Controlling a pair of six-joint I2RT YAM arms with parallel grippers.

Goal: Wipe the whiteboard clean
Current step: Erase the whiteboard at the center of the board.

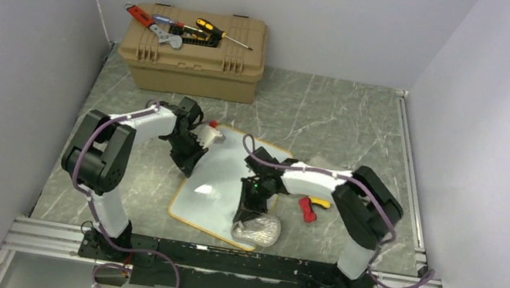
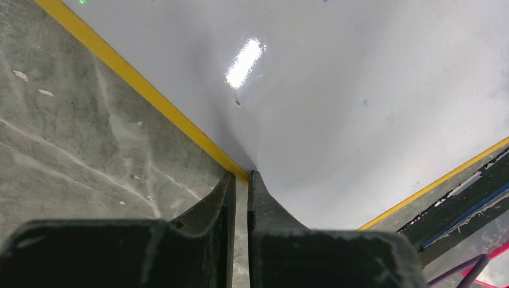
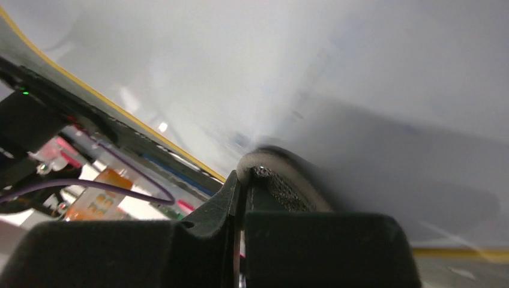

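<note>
So the flat white whiteboard with rounded corners and a thin yellow-orange frame is lying flat on the grey marble-look bench, turned at an angle, roughly midway between the 2 arms. The left gripper is down at the board's left edge, closed to a thin slit with the frame running right in between its tips, so it looks clamped on that edge. The right gripper is squeezed tight on a whitish mesh-textured wad of cloth, which sits at the board's near right corner, partly over the frame. The surface is glossy, with a bright glare spot and 2 tiny specks in the left wrist view; the right wrist view is pretty blurry. A red-and-yellow hand tool lies on the bench just right of the board, and a tan plastic toolbox sits at the back with screwdrivers and a wrench on its lid.
</note>
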